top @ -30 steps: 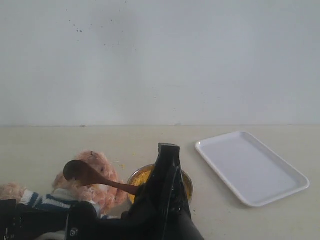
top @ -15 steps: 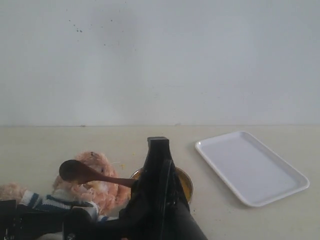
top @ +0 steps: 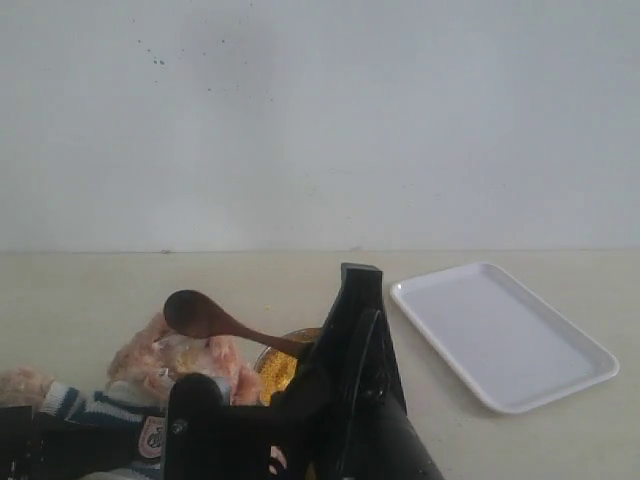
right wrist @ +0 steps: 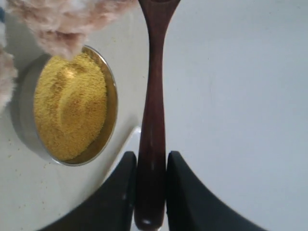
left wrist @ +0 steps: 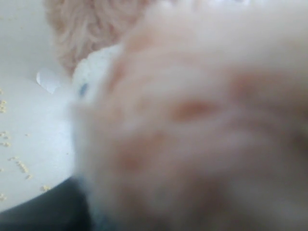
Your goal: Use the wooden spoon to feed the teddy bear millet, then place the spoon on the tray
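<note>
My right gripper (right wrist: 151, 159) is shut on the handle end of the wooden spoon (right wrist: 154, 96). In the exterior view the wooden spoon (top: 200, 314) hangs just above the teddy bear (top: 165, 362), its oval bowl over the bear's head. The teddy bear lies at the front left in its striped shirt. The millet (right wrist: 70, 108) fills the steel bowl (right wrist: 112, 120) next to the bear, and the right arm partly hides the steel bowl (top: 278, 368). The white tray (top: 500, 335) lies to the right with nothing on it. Blurred teddy bear fur (left wrist: 192, 120) fills the left wrist view and hides one of the left jaws.
Loose millet grains (left wrist: 19, 166) lie scattered on the table by the bear. The black left arm (top: 60, 440) sits at the front left edge, beside the bear's body. A plain wall stands behind the table.
The spoon has risen and moved right from low over the bear's face, with the right arm shifting right too. The bear's chest badge now shows.
</note>
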`<state>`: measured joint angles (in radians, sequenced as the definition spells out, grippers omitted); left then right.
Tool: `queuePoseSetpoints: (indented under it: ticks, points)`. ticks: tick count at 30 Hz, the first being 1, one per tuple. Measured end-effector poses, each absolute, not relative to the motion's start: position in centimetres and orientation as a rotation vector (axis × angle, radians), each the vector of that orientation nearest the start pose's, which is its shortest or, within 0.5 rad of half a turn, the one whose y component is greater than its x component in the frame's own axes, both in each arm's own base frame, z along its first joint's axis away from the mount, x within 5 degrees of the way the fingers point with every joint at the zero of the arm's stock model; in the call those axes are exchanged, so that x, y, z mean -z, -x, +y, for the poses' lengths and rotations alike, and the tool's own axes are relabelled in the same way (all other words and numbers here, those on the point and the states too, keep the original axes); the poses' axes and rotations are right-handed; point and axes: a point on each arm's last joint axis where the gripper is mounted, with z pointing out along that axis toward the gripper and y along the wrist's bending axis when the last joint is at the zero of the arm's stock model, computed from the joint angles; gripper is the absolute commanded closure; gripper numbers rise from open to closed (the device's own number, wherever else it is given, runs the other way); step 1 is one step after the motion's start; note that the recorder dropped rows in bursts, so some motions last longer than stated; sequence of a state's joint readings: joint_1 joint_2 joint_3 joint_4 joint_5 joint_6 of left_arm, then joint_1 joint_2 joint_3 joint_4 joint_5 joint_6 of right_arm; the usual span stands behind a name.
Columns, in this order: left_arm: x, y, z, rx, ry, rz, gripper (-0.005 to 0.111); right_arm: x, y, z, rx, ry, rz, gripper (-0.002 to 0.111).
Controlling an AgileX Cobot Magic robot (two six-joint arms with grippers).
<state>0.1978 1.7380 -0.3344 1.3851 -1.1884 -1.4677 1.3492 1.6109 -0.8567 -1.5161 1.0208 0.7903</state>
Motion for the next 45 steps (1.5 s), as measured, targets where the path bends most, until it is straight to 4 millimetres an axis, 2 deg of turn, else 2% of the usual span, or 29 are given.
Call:
queuePoseSetpoints:
  ticks: [3,7,10,14,18,22,24,26,28,29,31,36,38,45]
  points:
    - [-12.9,-20.6,-4.3,1.457,0.116,2.219,0.103,-23.7,-14.3,26.7,0.776,1.32,1.464,0.108]
    - [-12.9,-20.6,-4.3,1.443,0.085,2.212,0.103,-23.8,-14.8,26.4,0.698,1.336,1.516,0.108]
    - [-12.9,-20.6,-4.3,1.434,0.067,2.208,0.103,-23.9,-16.8,25.8,0.496,1.327,1.691,0.108]
    - [-12.9,-20.5,-4.3,1.427,0.049,2.205,0.103,-24.6,-20.7,23.8,0.279,1.213,1.962,0.108]
    - [-12.9,-20.5,-4.3,1.42,0.036,2.202,0.103,-26.1,-22.8,22.4,0.168,1.193,2.118,0.108]
    - [-12.9,-20.5,-4.3,1.395,-0.015,2.188,0.103,-28.9,-24.5,21.2,0.18,1.29,2.282,0.108]
    - [-12.9,-20.5,-4.3,1.391,-0.023,2.186,0.103,-30.4,-25.6,21.4,0.191,1.309,2.324,0.108]
    - [-12.9,-20.5,-4.3,1.391,-0.023,2.186,0.103,-31.5,-27.1,22.6,0.202,1.359,2.276,0.108]
    - [-12.9,-20.6,-4.3,1.389,-0.017,2.183,0.103,-30.6,-28.8,24.1,0.257,1.49,2.222,0.108]
    - [-12.9,-20.7,-4.3,1.385,-0.005,2.177,0.103,-29.4,-29.9,24.9,0.325,1.564,2.218,0.108]
    - [-12.9,-20.6,-4.3,1.381,-0.02,2.182,0.103,-28.0,-30.9,25.3,0.385,1.599,2.242,0.108]
    - [-12.3,-20.9,-3.9,1.272,-0.028,2.217,0.103,-27.7,-31.0,24.9,0.458,1.665,2.258,0.108]
    - [-12.1,-21.0,-3.8,1.238,-0.023,2.233,0.103,-26.9,-31.4,24.9,0.518,1.704,2.25,0.108]
    - [-12.1,-21.0,-3.7,1.228,-0.024,2.239,0.103,-26.0,-31.5,24.8,0.551,1.746,2.277,0.108]
